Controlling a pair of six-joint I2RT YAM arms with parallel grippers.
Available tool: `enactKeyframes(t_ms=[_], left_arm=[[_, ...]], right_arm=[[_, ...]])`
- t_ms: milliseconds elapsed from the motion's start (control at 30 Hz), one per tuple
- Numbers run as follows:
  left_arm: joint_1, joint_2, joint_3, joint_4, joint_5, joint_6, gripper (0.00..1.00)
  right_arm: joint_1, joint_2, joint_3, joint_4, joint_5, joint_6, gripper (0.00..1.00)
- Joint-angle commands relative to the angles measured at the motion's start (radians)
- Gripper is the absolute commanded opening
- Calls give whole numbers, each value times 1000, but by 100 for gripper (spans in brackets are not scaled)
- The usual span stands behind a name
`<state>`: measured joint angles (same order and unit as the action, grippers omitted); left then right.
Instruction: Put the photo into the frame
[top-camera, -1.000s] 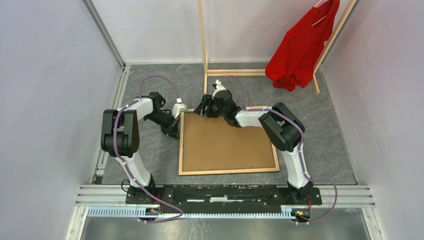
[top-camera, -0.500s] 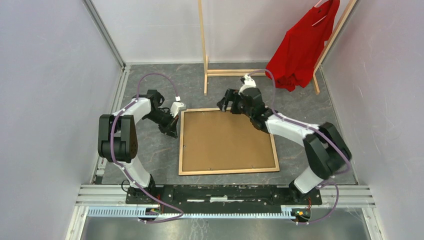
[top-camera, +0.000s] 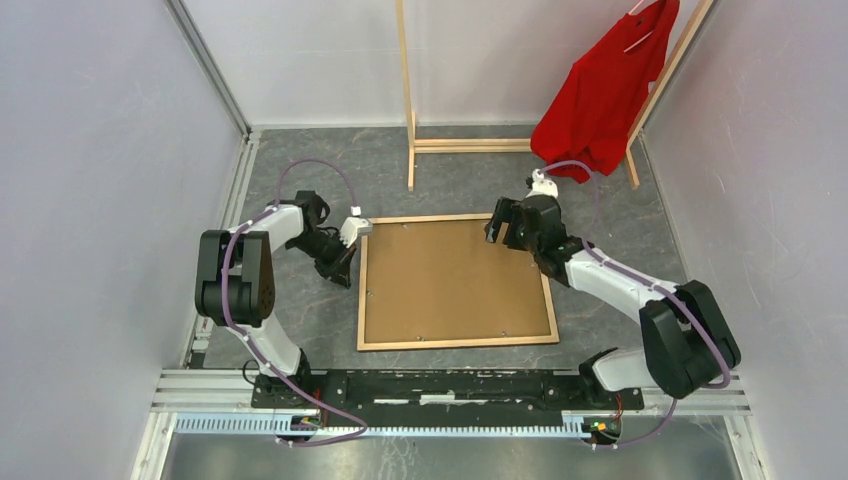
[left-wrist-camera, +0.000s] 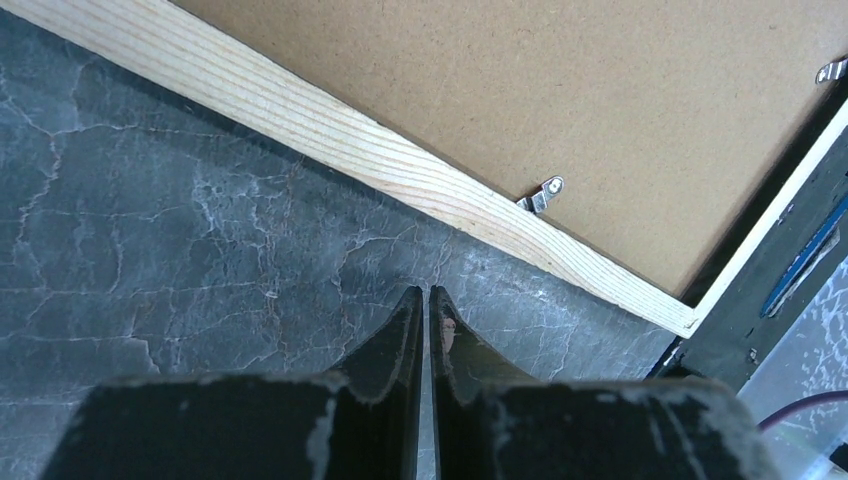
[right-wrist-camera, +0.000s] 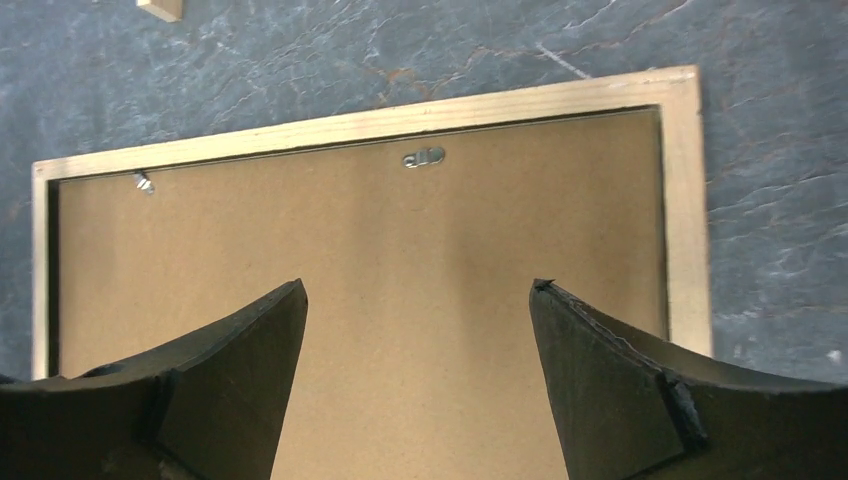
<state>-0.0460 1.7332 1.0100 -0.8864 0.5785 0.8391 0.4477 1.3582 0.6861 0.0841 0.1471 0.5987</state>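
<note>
The thin light-wood rectangular frame (top-camera: 458, 342) lies back-up mid-table with the brown cardboard backing board (top-camera: 450, 280) seated inside; no photo shows. Right gripper (right-wrist-camera: 418, 285), fingers spread wide, hovers over its 1 o'clock corner. The left gripper (left-wrist-camera: 421, 292), pressed together, is just outside the rail at 10 o'clock.

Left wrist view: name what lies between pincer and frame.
In the left wrist view, only bare grey stone-patterned tabletop separates the shut left pincer from the light wooden picture frame.
</note>
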Motion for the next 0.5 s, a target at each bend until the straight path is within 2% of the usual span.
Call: enactKeyframes(t_ms=[0,200,333,467], left_arm=[[-3,-41,1,5,28,57,13],[-13,-37,-24,4,4,96,13],[-52,-59,-46,15,-33,103,13],[-157,-109,-102,58,-79,64,14]], right_arm=[[-25,-11,60,-118,154,-27,92],[-180,-94,-120,-11,70,36,97],[-192,2,-120,31,-22,30,97],[-187,101,-104,139,-143,64,94]])
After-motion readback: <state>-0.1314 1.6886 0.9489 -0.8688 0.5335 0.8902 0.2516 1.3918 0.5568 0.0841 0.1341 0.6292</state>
